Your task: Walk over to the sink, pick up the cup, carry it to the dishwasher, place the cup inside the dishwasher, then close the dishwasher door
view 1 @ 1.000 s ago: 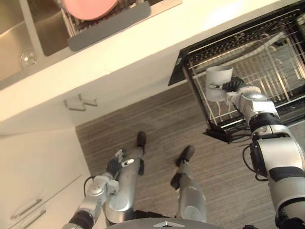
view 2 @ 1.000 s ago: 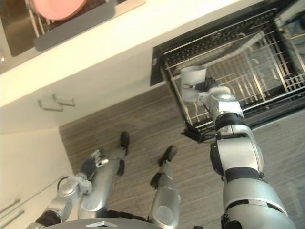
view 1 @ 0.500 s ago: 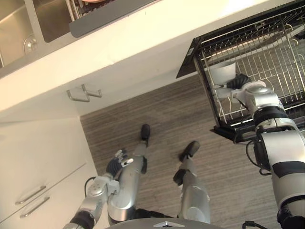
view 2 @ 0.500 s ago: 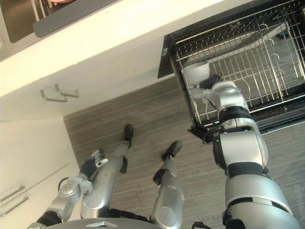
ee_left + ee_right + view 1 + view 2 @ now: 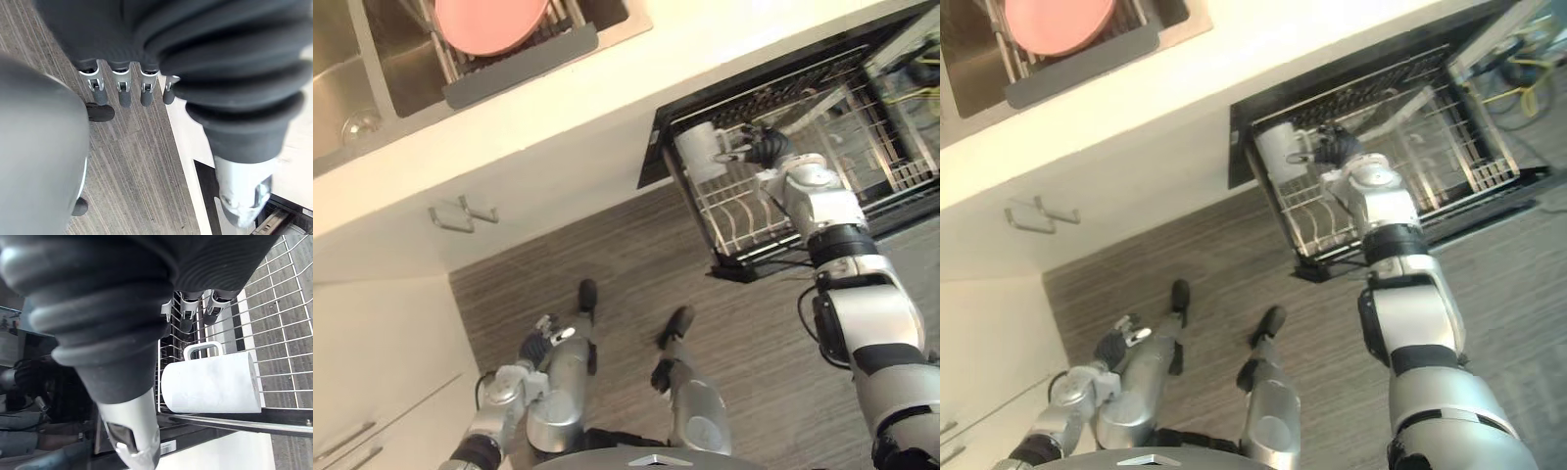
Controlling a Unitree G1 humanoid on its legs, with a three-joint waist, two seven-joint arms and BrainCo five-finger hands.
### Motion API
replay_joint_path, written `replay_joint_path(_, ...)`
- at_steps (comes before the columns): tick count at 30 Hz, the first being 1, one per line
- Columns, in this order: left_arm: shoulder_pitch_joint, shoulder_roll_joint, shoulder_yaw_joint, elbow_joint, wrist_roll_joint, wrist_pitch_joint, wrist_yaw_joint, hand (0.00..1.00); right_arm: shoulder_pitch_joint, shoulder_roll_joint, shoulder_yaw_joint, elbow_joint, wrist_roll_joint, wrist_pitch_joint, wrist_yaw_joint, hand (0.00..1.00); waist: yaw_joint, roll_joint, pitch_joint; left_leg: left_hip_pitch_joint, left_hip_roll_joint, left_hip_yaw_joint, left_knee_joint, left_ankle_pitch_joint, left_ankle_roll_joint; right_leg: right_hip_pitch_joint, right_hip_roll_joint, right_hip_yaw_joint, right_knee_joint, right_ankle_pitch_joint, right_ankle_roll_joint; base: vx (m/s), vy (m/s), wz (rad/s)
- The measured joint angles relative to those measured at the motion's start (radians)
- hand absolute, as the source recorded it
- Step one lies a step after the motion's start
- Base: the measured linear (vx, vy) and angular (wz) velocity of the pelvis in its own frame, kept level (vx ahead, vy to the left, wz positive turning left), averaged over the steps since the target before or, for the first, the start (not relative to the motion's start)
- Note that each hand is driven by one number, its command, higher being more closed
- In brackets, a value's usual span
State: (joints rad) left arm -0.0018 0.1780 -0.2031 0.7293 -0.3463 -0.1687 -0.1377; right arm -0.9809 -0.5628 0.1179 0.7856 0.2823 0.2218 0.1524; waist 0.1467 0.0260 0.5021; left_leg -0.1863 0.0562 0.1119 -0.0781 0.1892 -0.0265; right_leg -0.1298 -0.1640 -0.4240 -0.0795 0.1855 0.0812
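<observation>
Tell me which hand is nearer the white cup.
Right. The right hand is just beside the cup, over the dishwasher rack; the left hand hangs low over the floor, far from it.

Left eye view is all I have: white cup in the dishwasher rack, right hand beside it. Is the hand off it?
Observer: Looks so. In the right wrist view the fingers of the right hand are straight and stop short of the handle of the cup, with a gap between them.
Operator: Cup upright?
Observer: No. It lies on its side on the rack, with the handle toward the fingers.
Operator: Left hand?
Observer: In the left wrist view the left hand has straight fingers and holds nothing, with the wood floor beyond it.
</observation>
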Motion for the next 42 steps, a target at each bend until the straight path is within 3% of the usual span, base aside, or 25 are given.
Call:
replay_joint_path(4, 0.027, 0.0, 0.05, 0.035, -0.003, 0.007, -0.008, 0.0, 0.126, 0.057, -0.059, -0.115, 0.007, 0.006, -0.001, 0.0, -0.025, -0.036, -0.047, 0.03, 0.006, 0.0, 0.0, -0.009, -0.008, 0.03, 0.008, 0.001, -0.001, -0.021, 0.003, 0.06, -0.05, -0.04)
replay_joint_path(6, 0.056, -0.002, 0.089, 0.067, -0.007, 0.014, -0.012, 0.0, 0.234, 0.097, -0.097, -0.19, 0.009, 0.022, -0.002, 0.0, -0.042, -0.056, -0.107, 0.037, 0.007, -0.005, 0.0, -0.015, -0.012, 0.039, 0.01, -0.001, -0.001, -0.024, 0.009, 0.1, -0.045, 0.05)
replay_joint_path(11, 0.13, -0.037, 0.202, 0.096, -0.046, 0.018, -0.02, 0.0, 0.484, 0.225, -0.199, -0.46, 0.116, 0.023, -0.011, 0.0, -0.061, -0.06, -0.191, 0.103, 0.004, -0.008, 0.0, -0.043, -0.02, 0.108, 0.009, -0.009, -0.007, -0.047, 0.022, 0.08, -0.028, 0.03)
replay_joint_path(13, 0.153, -0.044, 0.249, 0.128, -0.055, 0.014, -0.017, 0.0, 0.59, 0.301, -0.217, -0.588, 0.144, -0.01, -0.015, 0.0, -0.071, -0.059, -0.224, 0.124, 0.004, -0.026, 0.0, -0.051, -0.023, 0.14, 0.009, -0.027, -0.008, -0.059, 0.024, 0.08, -0.024, 0.22)
replay_joint_path(16, 0.24, -0.064, 0.324, 0.208, -0.115, 0.0, -0.014, 0.0, 0.778, 0.408, -0.224, -0.746, 0.151, -0.111, -0.018, 0.0, -0.073, -0.061, -0.285, 0.159, 0.002, -0.026, 0.001, -0.078, -0.016, 0.198, 0.001, -0.063, -0.001, -0.09, 0.029, 0.06, -0.005, 0.31)
replay_joint_path(18, 0.272, -0.072, 0.351, 0.248, -0.121, 0.002, -0.019, 0.0, 0.865, 0.436, -0.296, -0.834, 0.165, -0.143, -0.004, 0.0, -0.1, -0.065, -0.289, 0.135, 0.014, 0.092, 0.069, -0.133, 0.024, 0.255, -0.026, -0.147, -0.001, -0.101, 0.05, 0.06, 0.04, 1.11)
replay_joint_path(19, 0.289, -0.086, 0.364, 0.265, -0.116, 0.0, -0.018, 0.0, 0.898, 0.429, -0.346, -0.86, 0.179, -0.179, -0.007, 0.0, -0.122, -0.055, -0.294, 0.138, 0.041, 0.187, 0.125, -0.139, 0.024, 0.3, -0.04, -0.198, 0.001, -0.102, 0.067, 0.08, 0.107, 1.41)
replay_joint_path(23, 0.333, -0.115, 0.386, 0.267, -0.076, -0.001, -0.01, 0.0, 0.9, 0.429, -0.425, -0.927, 0.237, -0.264, -0.021, 0.0, -0.111, -0.047, -0.308, 0.187, -0.022, 0.188, 0.089, -0.146, 0.032, 0.3, -0.135, -0.216, 0.13, -0.168, 0.102, 0.09, 0.185, 0.4)
replay_joint_path(24, 0.334, -0.113, 0.392, 0.269, -0.051, 0.005, 0.0, 0.0, 0.908, 0.435, -0.427, -0.965, 0.265, -0.287, -0.022, 0.0, -0.121, -0.054, -0.306, 0.204, -0.049, 0.183, 0.065, -0.151, 0.038, 0.28, -0.186, -0.215, 0.232, -0.202, 0.093, 0.08, 0.193, 0.25)
replay_joint_path(25, 0.332, -0.112, 0.387, 0.276, -0.015, 0.016, 0.01, 0.0, 0.926, 0.432, -0.437, -0.997, 0.29, -0.304, -0.025, 0.0, -0.124, -0.05, -0.305, 0.204, -0.059, 0.165, 0.053, -0.153, 0.046, 0.197, -0.229, -0.142, 0.418, -0.215, -0.014, 0.08, 0.247, 0.38)
replay_joint_path(26, 0.329, -0.107, 0.374, 0.273, 0.002, 0.018, 0.016, 0.0, 0.939, 0.436, -0.444, -1.01, 0.307, -0.315, -0.029, 0.0, -0.135, -0.043, -0.306, 0.202, -0.057, 0.152, 0.06, -0.158, 0.055, 0.149, -0.237, -0.065, 0.515, -0.195, -0.065, 0.02, 0.168, 0.79)
replay_joint_path(27, 0.321, -0.094, 0.343, 0.267, 0.026, 0.018, 0.027, 0.0, 0.97, 0.448, -0.454, -1.032, 0.323, -0.333, -0.031, 0.0, -0.17, -0.032, -0.312, 0.205, -0.048, 0.084, 0.059, -0.152, 0.064, 0.073, -0.211, 0.111, 0.659, -0.216, -0.074, 0.05, 0.067, 1.38)
replay_joint_path(28, 0.298, -0.07, 0.33, 0.265, 0.047, 0.02, 0.038, 0.0, 1.023, 0.47, -0.462, -1.074, 0.335, -0.354, -0.034, 0.0, -0.2, -0.045, -0.314, 0.201, -0.046, 0.012, 0.053, -0.151, 0.065, 0.064, -0.129, 0.224, 0.655, -0.316, -0.02, 0.07, 0.001, 1.53)
replay_joint_path(30, 0.273, -0.033, 0.32, 0.264, 0.056, 0.027, 0.042, 0.0, 1.068, 0.482, -0.462, -1.143, 0.34, -0.377, -0.052, 0.0, -0.21, -0.09, -0.328, 0.208, -0.056, -0.038, 0.027, -0.128, 0.063, 0.064, -0.03, 0.315, 0.53, -0.383, -0.001, 0.12, -0.059, 1.09)
replay_joint_path(32, 0.26, -0.014, 0.317, 0.265, 0.059, 0.042, 0.04, 0.0, 1.074, 0.482, -0.462, -1.184, 0.338, -0.396, -0.06, 0.0, -0.206, -0.122, -0.348, 0.208, -0.086, -0.064, 0.018, -0.116, 0.062, 0.068, 0.014, 0.334, 0.376, -0.362, -0.004, 0.14, -0.101, 0.68)
replay_joint_path(33, 0.255, -0.013, 0.316, 0.268, 0.069, 0.042, 0.04, 0.0, 1.07, 0.479, -0.462, -1.194, 0.338, -0.402, -0.067, 0.0, -0.211, -0.124, -0.35, 0.219, -0.103, -0.078, 0.009, -0.11, 0.062, 0.078, 0.024, 0.351, 0.334, -0.311, 0.012, 0.19, -0.119, 0.68)
replay_joint_path(37, 0.255, -0.045, 0.277, 0.266, 0.083, 0.036, 0.026, 0.0, 1.057, 0.468, -0.467, -1.19, 0.34, -0.413, -0.072, 0.0, -0.2, -0.048, -0.371, 0.235, -0.087, -0.087, -0.007, -0.115, 0.046, 0.151, 0.046, 0.342, 0.222, -0.278, 0.011, 0.16, -0.04, 0.11)
replay_joint_path(39, 0.257, -0.047, 0.268, 0.265, 0.109, 0.028, 0.023, 0.0, 1.056, 0.468, -0.467, -1.19, 0.341, -0.412, -0.076, 0.0, -0.206, -0.033, -0.382, 0.238, -0.081, -0.088, -0.007, -0.119, 0.04, 0.169, 0.052, 0.334, 0.195, -0.272, 0.008, 0.11, -0.037, 0.01)
replay_joint_path(42, 0.256, -0.039, 0.256, 0.265, 0.119, 0.021, 0.019, 0.0, 1.055, 0.469, -0.465, -1.188, 0.339, -0.412, -0.08, 0.0, -0.209, -0.036, -0.394, 0.239, -0.073, -0.087, -0.007, -0.124, 0.035, 0.18, 0.061, 0.332, 0.174, -0.267, 0.003, 0.08, -0.045, 0.0)
